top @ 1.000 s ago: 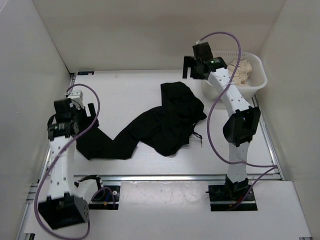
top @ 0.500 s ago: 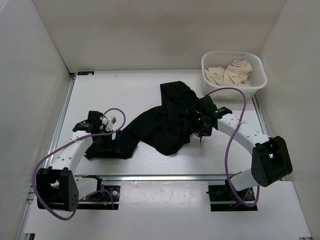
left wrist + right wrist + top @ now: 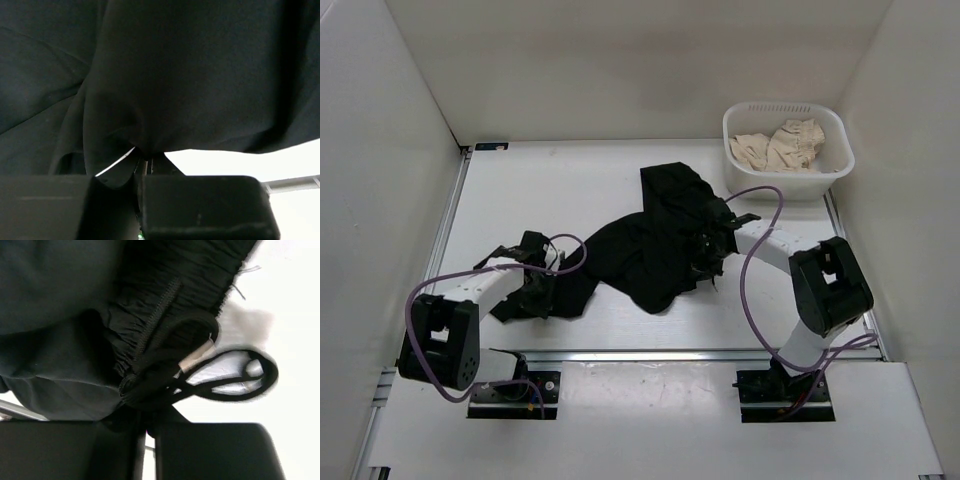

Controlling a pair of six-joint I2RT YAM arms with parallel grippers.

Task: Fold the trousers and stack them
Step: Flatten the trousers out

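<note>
Top external view shows the task near its start: the trousers lie unfolded on the desk in a crumpled black sprawl that stretches between the two grippers. No crease or neat fold is visible anywhere in the cloth.

The left gripper sits low over the narrow leg end. In the left wrist view its jaws are pressed together on a pinch of plain black fabric, which puckers into them and spreads out beyond.

The right gripper is down at the wide bunched end. The right wrist view shows it nipping the gathered waistband, with the drawstring looping loose just past the fingertips on bare desk.

Just beyond the right gripper and close beside the trousers stands the white basket, holding a beige cloth.

By my reading, only the two grasps are done. Still to come:
- drawing the garment out flat and straightening the legs
- folding it over on itself
- setting it on a stack

Nothing folded shows on the desk to stack on, and I cannot tell where the stack is meant to go.
</note>
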